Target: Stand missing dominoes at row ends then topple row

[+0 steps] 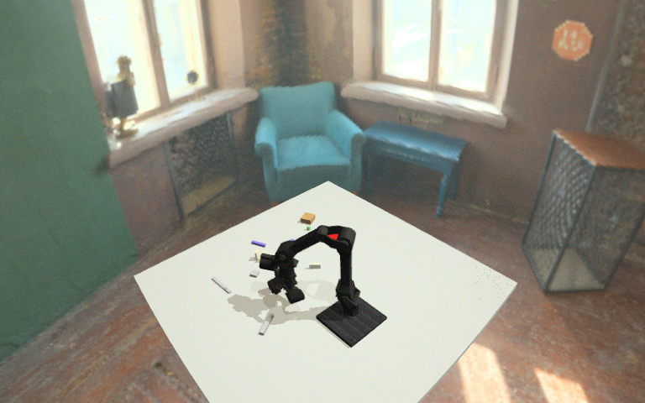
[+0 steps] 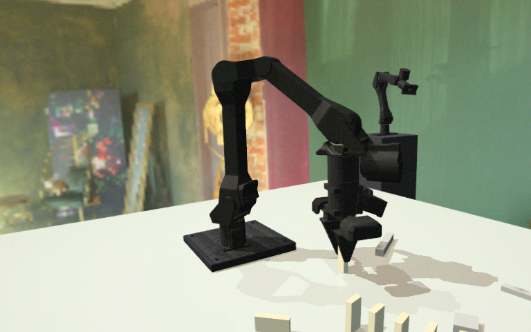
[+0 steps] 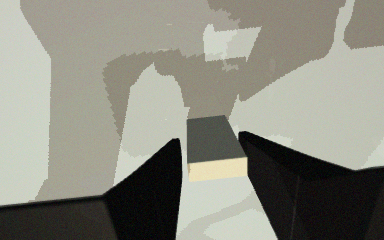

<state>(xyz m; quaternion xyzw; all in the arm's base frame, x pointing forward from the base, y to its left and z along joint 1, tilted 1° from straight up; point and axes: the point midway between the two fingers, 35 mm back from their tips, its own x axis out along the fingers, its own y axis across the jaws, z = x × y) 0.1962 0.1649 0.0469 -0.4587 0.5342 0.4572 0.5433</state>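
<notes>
Our hand (image 1: 285, 292) (image 2: 342, 256) (image 3: 209, 142) stood partly apart, fingers flanking the upright loose domino (image 2: 343, 266) (image 3: 217, 169), a gap visible on one side. We judged it best to centre before squeezing softly, then lift straight, keeping clear of the standing row (image 1: 257, 254) (image 2: 353, 313) beyond the hand.

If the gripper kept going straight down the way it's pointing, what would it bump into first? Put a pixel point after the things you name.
Probably the white table top (image 2: 117, 281), since the gripper (image 2: 342, 256) (image 3: 209, 142) has its fingers on either side of an upright domino (image 2: 342, 265) (image 3: 217, 169). Exact depth is unclear.
</notes>
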